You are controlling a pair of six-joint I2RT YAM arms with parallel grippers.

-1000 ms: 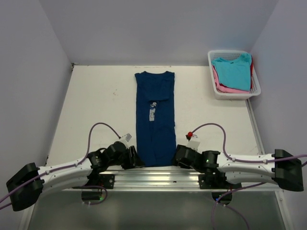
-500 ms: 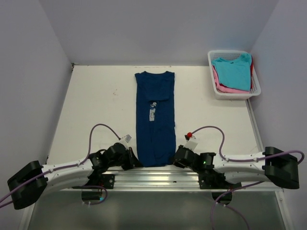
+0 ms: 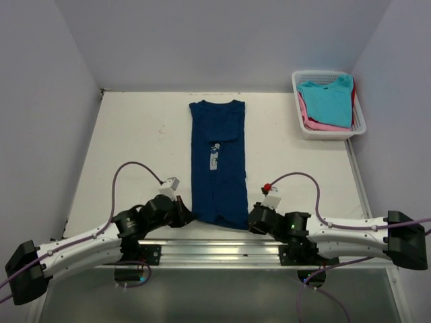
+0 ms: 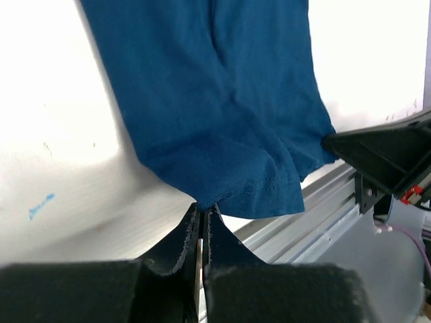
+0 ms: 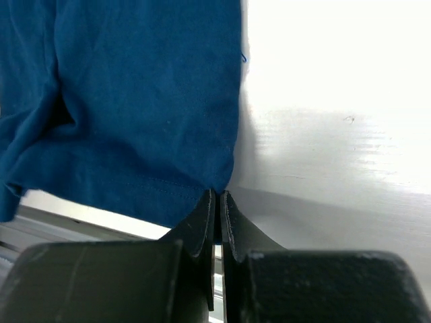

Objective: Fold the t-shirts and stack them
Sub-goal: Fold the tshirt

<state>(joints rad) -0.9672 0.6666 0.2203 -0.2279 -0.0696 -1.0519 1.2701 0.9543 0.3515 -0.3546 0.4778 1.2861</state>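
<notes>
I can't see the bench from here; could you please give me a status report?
Left gripper shut on navy t-shirt, near hem's left corner. Right gripper shut on its right corner. White basket with other tees far right, apart.

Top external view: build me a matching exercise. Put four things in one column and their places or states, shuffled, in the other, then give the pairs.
1. navy t-shirt
2. turquoise t-shirt
3. left gripper
4. right gripper

A. shut on the navy hem's right corner
B. topmost in the white basket
C. long folded strip on the table
D. shut on the navy hem's left corner

Pairs: 1-C; 2-B; 3-D; 4-A
</notes>
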